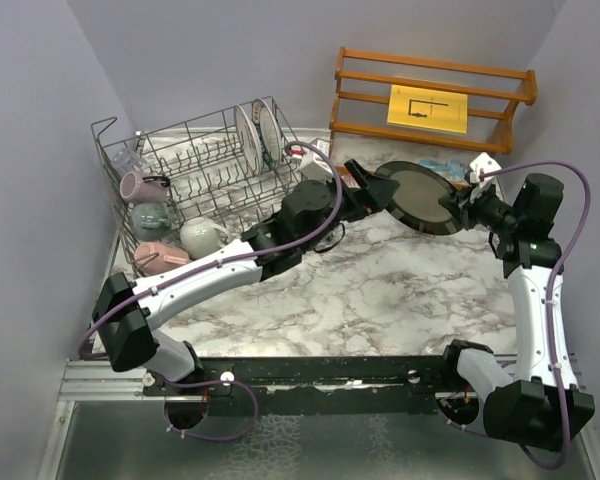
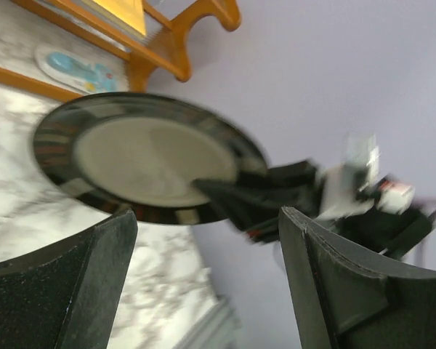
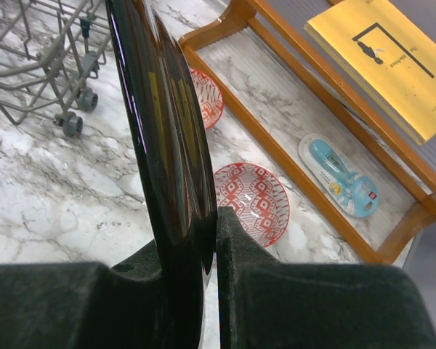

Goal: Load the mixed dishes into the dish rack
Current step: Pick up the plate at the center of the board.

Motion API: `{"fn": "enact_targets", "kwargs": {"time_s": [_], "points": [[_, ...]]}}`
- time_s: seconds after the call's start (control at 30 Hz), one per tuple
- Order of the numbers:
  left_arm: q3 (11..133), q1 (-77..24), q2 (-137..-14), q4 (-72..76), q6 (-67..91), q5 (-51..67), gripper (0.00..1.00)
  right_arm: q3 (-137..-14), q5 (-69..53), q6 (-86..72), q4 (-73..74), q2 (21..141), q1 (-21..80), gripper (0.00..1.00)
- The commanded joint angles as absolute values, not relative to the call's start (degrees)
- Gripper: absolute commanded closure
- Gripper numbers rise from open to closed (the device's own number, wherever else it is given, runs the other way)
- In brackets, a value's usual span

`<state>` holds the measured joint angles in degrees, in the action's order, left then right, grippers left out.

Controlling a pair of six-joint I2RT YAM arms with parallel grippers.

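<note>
On the near table strip: arm bases only. The work is further out over the marble table (image 1: 380, 300).
Rack, near end: dish rack (image 1: 208, 166) sits far left. Pink mug (image 1: 160, 257), white mug (image 1: 202, 237), grey mug (image 1: 150, 217) and mauve mug (image 1: 142, 185) are already in it.
Right end effector (image 1: 466, 207): clamped on the rim of the dark-rimmed beige plate (image 1: 420, 198). The plate is held off the table, right of centre.
Left end effector (image 2: 207, 212): jaws wide, pointed at the plate's free edge. My wrist view is blurred, but I see no contact yet.
Step in hand: I read this as a handover, right arm to left, since the rack is on the left arm's side.
How I'd do it: run one left finger over and one under the free rim, opposite the right grip and apart from its fingers. Seat deep, past the dark band. Close fully before the right lets go. The glaze looks glossy, so I expect slip on a shallow pinch.
Bowls: red-patterned bowl (image 3: 251, 195) and second bowl (image 3: 206, 91) lie on the table under the plate's path. I'd keep the plate high.
Rack, far end: two plates (image 1: 257, 130) stand on edge in the tines. I'd slot this one upright beside them.
Far right: wooden shelf (image 1: 430, 90), not a target.
</note>
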<state>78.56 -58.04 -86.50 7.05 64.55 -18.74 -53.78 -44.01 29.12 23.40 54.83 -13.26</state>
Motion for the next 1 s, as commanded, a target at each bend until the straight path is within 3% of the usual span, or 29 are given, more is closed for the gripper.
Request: {"fn": "enact_targets", "kwargs": {"time_s": [0.0,0.13,0.3,0.57,0.97], "points": [[68.65,-54.31,-78.75,23.61,39.81,-7.03,0.18,-62.17,-50.79,24.65,19.61,56.37,-13.36,0.99],[66.80,-45.63,-73.68,18.32,32.51,3.86,0.18,-65.87,-51.70,20.76,20.87,58.77,-12.61,0.99],[67.49,-39.55,-68.40,7.63,25.86,4.95,0.17,-70.70,-47.84,14.21,19.68,60.75,-7.69,0.99],[65.02,-38.85,-60.10,-1.27,21.66,-2.77,0.18,-83.03,-39.59,4.80,20.89,68.17,5.69,0.99],[57.90,-38.85,-44.89,0.49,24.20,-11.01,0.18,-101.02,-11.37,2.69,19.34,86.74,34.13,0.99]]}}
